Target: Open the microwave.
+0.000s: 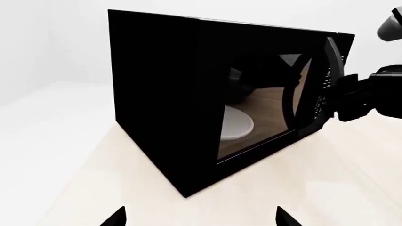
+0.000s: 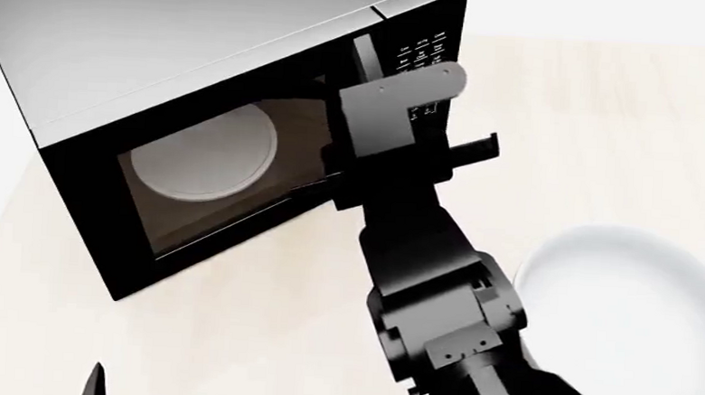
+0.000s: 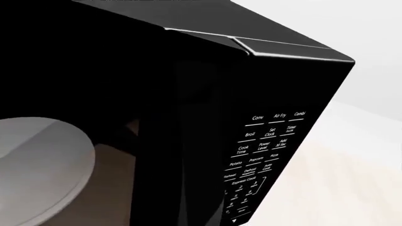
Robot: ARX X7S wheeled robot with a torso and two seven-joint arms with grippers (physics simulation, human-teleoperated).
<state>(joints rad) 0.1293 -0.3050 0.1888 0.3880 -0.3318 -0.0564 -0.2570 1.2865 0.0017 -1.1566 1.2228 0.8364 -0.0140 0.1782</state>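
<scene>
Table (image 2: 646, 113): we see a pale wood-grain top that carries everything here.

Microwave (image 2: 191, 53): it stands on the far left part of the table, turned at an angle, so its front faces us and a little to our right. In the left wrist view we see its dark side wall and the door obliquely.

Door (image 2: 220, 177): the glass window fills most of the front. We judge the door shut or nearly so; we cannot tell whether a crack has started.

Handle and keypad (image 3: 267, 146): the keypad sits at the right end of the front, and the upright handle strip (image 2: 362, 58) runs vertically just left of it. Its long axis is vertical, so we judge the coming pull must go outward, toward us, swinging the door about its left edge.

Right gripper (image 2: 448, 107): it is at the handle zone, right against the microwave's front, with the handle just ahead of it. Our right arm is clearly the nearer one. The arm's own links hide the fingers, so we cannot tell whether they are spread or closed on the handle.

Left gripper (image 2: 29, 378): low and well apart from the microwave, its two fingertips spread wide and holding nothing.

Bowl (image 2: 636, 321): white, on the table at our right, with nothing in it.

Turntable (image 2: 204, 149): the white disc lies inside the microwave; nothing sits on it.
</scene>
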